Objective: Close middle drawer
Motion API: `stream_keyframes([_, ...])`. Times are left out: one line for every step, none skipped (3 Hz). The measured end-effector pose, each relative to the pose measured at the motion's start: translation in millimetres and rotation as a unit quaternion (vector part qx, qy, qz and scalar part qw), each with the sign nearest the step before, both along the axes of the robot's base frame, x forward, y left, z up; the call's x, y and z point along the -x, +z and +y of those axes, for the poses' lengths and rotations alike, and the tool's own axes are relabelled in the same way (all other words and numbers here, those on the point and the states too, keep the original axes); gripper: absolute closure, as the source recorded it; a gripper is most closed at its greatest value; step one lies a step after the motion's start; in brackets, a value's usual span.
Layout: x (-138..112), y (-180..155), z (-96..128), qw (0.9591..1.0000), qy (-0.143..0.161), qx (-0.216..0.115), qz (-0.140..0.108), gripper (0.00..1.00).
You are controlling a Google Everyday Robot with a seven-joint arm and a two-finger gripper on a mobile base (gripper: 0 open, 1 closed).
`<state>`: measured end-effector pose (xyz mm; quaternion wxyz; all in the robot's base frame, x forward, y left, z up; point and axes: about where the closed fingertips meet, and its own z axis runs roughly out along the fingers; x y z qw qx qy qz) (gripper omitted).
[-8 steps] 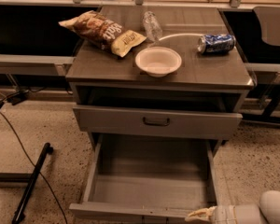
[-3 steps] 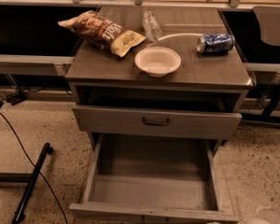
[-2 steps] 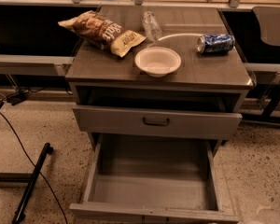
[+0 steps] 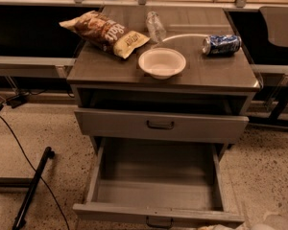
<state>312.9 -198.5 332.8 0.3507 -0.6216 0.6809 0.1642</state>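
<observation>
Noted at far left a black pole (image 4: 33, 186) and a cable (image 4: 19, 143) lying on the speckled floor, well apart from the cabinet and off the drawer's path. Recorded on the cabinet top, in order: a chip bag (image 4: 105, 31), a clear bottle (image 4: 155, 27) lying down, a white bowl (image 4: 162, 63), and a blue can (image 4: 222, 44) on its side, with no bearing on the job. Found the top drawer (image 4: 134, 124) slightly proud of the carcass. Found the middle drawer (image 4: 156, 181) directly beneath, pulled far out toward the camera, box empty, dark handle (image 4: 159, 221) at the bottom edge of view. Located the gripper (image 4: 220, 227) as a pale sliver at that same edge, just right of the handle, on the outer side of the front panel; it is closed, cannot tell whether touching. Judged the drawer's travel to run straight back, away from the gripper, into the cabinet, so a square push near the panel's centre appears called for. Saw nothing inside the box to block travel.
</observation>
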Motion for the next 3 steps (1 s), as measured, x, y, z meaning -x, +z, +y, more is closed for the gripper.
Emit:
stream_keyframes([-13.7,9.8,-0.7,0.9979,-0.005,-0.053,-0.037,1.00])
stream_keyframes([-14.0,9.6,-0.1,0.9979,-0.004,-0.053,-0.036,1.00])
stream_keyframes([-23.8,12.4,4.3,0.9979,-0.005,-0.049,-0.041,1.00])
